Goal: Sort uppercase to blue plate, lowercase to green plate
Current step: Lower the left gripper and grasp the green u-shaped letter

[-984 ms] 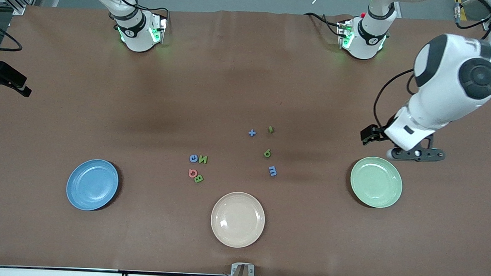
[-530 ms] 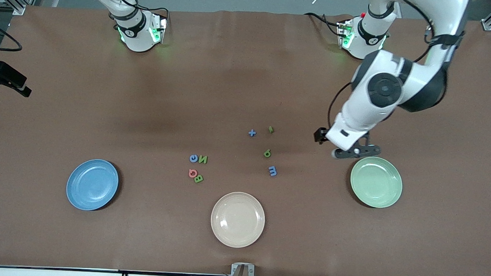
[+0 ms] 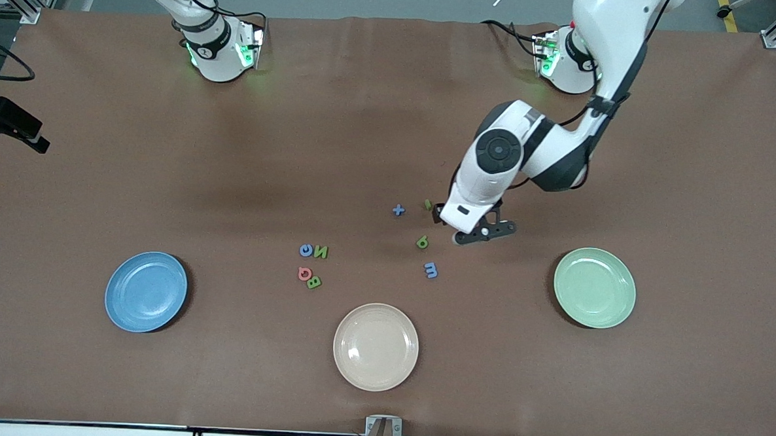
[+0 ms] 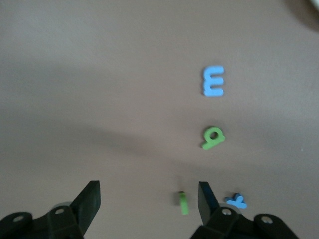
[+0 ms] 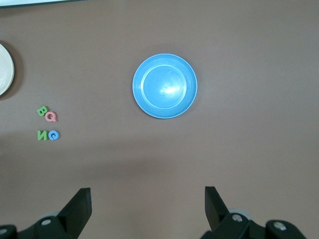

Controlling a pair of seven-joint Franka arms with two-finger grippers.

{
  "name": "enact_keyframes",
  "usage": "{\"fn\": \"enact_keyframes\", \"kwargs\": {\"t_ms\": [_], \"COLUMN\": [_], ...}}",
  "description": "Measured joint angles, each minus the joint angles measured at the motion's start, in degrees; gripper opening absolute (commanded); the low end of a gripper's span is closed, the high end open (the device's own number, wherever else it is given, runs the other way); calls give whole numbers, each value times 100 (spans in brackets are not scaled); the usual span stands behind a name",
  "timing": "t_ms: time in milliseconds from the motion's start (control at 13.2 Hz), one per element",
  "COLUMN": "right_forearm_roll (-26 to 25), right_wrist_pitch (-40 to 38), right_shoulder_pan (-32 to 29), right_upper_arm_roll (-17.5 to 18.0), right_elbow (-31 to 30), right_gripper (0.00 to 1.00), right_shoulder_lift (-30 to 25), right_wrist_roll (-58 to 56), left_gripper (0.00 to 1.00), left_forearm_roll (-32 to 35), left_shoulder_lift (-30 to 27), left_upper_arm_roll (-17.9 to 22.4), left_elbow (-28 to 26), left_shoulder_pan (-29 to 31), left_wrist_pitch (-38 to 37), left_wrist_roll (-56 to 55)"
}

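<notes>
The lowercase letters lie mid-table: a blue x (image 3: 398, 210), a green u/n shape (image 3: 428, 205) standing on edge, a green p (image 3: 422, 242) and a blue m (image 3: 431, 270). My left gripper (image 3: 484, 233) hangs open over the table beside them. In the left wrist view the green u/n shape (image 4: 184, 202) sits just inside one finger (image 4: 206, 195) of the left gripper (image 4: 149, 193). The uppercase G (image 3: 306, 250), N (image 3: 321, 252), red Q (image 3: 304, 273) and B (image 3: 314, 281) cluster nearer the blue plate (image 3: 146, 291). The green plate (image 3: 594, 287) holds nothing. My right gripper (image 5: 147, 199) waits open, high over the table beyond the blue plate (image 5: 165, 86).
A cream plate (image 3: 376, 346) sits nearest the front camera, between the two coloured plates. A black clamp (image 3: 9, 126) juts over the table edge at the right arm's end. Both arm bases stand at the table's top edge.
The left arm has swung from above the green plate's rim toward the middle of the table and now hangs by the lowercase letters. The right arm and all letters have stayed put.
</notes>
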Motion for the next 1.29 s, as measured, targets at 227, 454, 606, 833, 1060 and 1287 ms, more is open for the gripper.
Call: {"fn": "enact_keyframes", "kwargs": {"t_ms": [227, 454, 606, 833, 1060, 1287], "right_forearm_roll": [0, 0, 0, 0, 0, 0], "right_wrist_pitch": [0, 0, 0, 0, 0, 0], "right_shoulder_pan": [0, 0, 0, 0, 0, 0], "right_upper_arm_roll": [0, 0, 0, 0, 0, 0], "right_elbow": [0, 0, 0, 0, 0, 0], "right_gripper": [100, 100, 100, 100, 100, 100], "right_shoulder_lift": [0, 0, 0, 0, 0, 0], "right_wrist_roll": [0, 1, 1, 2, 2, 2], "left_gripper": [71, 70, 65, 59, 58, 53], "left_forearm_roll": [0, 0, 0, 0, 0, 0], "left_shoulder_lift": [374, 594, 690, 831, 914, 934], "left_upper_arm_roll": [-1, 0, 0, 1, 0, 0], "left_elbow": [9, 30, 35, 39, 42, 42], "left_shoulder_pan": [-180, -364, -411, -431, -459, -468], "left_wrist_pitch": [370, 564, 571, 581, 627, 627], "left_wrist_roll": [-494, -931, -1042, -1074, -1081, -1085]}}
